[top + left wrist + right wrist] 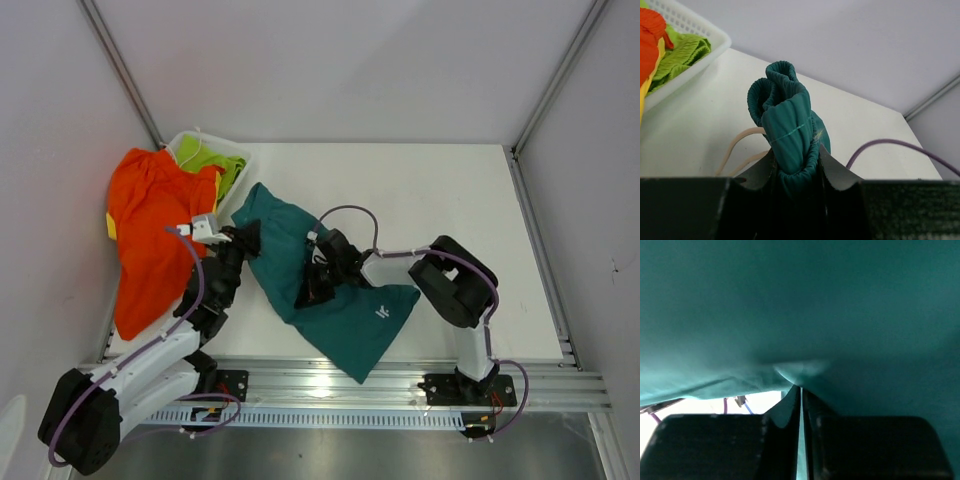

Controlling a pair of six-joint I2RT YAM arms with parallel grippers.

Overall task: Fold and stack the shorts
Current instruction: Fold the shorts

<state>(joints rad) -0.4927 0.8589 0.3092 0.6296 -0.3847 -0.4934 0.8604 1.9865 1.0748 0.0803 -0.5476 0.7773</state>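
- Teal shorts [365, 320] lie crumpled across the near middle of the white table [450, 210]. They run diagonally from just beside the basket [228, 150] down to the near edge, where one corner reaches over the metal rail [420, 385].
- A small white logo [383, 312] shows on the flat near part of the cloth.
- Left gripper [799, 167] is clamped on the far end of the teal shorts. In the left wrist view, a gathered, ribbed bunch of waistband stands up between the two fingers [836, 172].
- White drawstring [735, 150] loops out of that bunch to the left of the fingers.
- Right gripper [801, 405] is at the middle of the teal shorts and on top of them in the top view. In its own view the fingers [782, 415] are pressed almost together, with a thin edge of teal cloth pinched between them. The rest of the fabric hangs in front of the camera and fills the view.
- Orange shorts [150, 240] lie spread out at the table's left side, beside the left arm. Their far end touches the basket.
- A sliver of yellow cloth [112, 225] shows at the orange pair's left edge.
- Lime-green shorts [210, 160] sit inside the white basket at the far left corner of the table.
- Purple cable [890, 145] arcs over the table to the right of the left gripper.
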